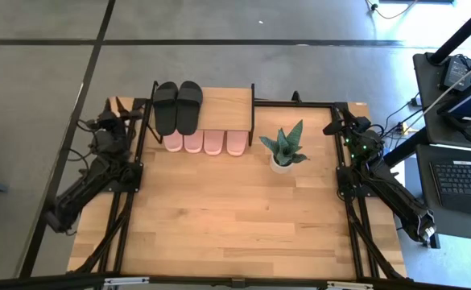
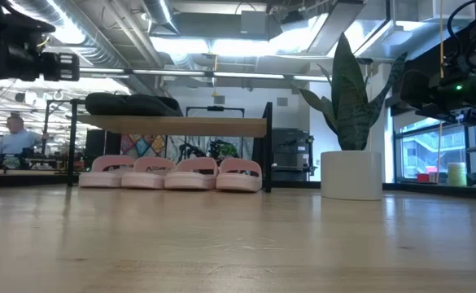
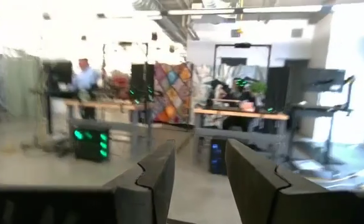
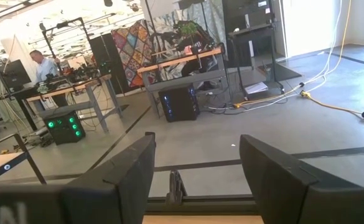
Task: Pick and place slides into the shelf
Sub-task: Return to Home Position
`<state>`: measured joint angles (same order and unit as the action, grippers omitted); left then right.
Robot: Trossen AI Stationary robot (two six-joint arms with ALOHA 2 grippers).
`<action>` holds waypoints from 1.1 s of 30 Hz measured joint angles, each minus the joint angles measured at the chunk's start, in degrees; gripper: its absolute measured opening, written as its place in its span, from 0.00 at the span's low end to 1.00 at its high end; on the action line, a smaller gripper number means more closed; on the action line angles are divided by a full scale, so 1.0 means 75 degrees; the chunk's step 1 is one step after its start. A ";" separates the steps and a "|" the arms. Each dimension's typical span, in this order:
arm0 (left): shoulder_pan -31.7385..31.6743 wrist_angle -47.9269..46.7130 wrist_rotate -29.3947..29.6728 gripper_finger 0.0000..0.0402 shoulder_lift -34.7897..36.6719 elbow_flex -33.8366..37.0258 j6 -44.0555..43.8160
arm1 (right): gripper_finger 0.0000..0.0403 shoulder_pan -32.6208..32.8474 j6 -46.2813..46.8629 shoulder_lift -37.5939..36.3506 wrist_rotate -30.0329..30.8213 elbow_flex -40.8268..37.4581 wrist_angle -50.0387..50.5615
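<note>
Wooden tabletop (image 1: 235,225): slides (image 1: 213,142) all racked at shelf (image 1: 227,105), nearer left gripper (image 3: 200,152) than right gripper (image 4: 197,146); both parted, empty.

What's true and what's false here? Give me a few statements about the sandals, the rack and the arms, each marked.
1. Two black slides lie on top of the shelf. True.
2. Four pink slides stand in a row under its top board. True.
3. The plant stands on the shelf. False: it stands on the table beside it.
4. The right arm holds a pink slide. False: its jaws are open and empty.
5. The left arm reaches over the shelf. False: it sits by the table's left edge, jaws open.
</note>
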<state>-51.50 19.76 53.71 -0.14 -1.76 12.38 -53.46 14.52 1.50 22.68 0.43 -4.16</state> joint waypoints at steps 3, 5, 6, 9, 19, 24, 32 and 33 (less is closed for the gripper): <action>-0.0284 -0.0116 -0.0092 0.33 0.0000 -0.0074 0.0370 | 0.58 0.0001 0.0000 0.0000 0.0000 0.0000 -0.0001; -0.0434 -0.0236 -0.0276 0.33 -0.0002 -0.0067 0.0209 | 0.58 0.0001 0.0000 0.0000 0.0000 0.0000 -0.0001; -0.0516 -0.0300 -0.0395 0.33 -0.0001 -0.0043 0.0179 | 0.58 0.0001 0.0000 0.0000 0.0000 0.0000 -0.0001; -0.0759 -0.0588 -0.0488 0.33 -0.0003 0.0114 0.0039 | 0.58 -0.0001 0.0000 0.0000 0.0000 0.0000 -0.0001; -0.1325 -0.1090 -0.0714 0.33 -0.0003 0.0176 -0.0274 | 0.58 0.0001 0.0000 0.0000 0.0000 0.0000 -0.0001; -0.1330 -0.1426 -0.0696 0.33 -0.0003 0.0176 0.0074 | 0.58 0.0001 0.0000 0.0000 0.0000 0.0000 -0.0001; -0.1330 -0.1426 -0.0696 0.33 -0.0003 0.0176 0.0070 | 0.58 0.0001 0.0000 0.0000 0.0000 0.0000 -0.0001; -0.1330 -0.1426 -0.0693 0.33 -0.0003 0.0176 -0.0038 | 0.58 0.0000 0.0000 0.0000 0.0000 0.0000 -0.0001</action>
<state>-61.47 9.06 48.51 -0.16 -0.45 12.09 -53.46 14.52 1.50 22.68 0.43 -4.16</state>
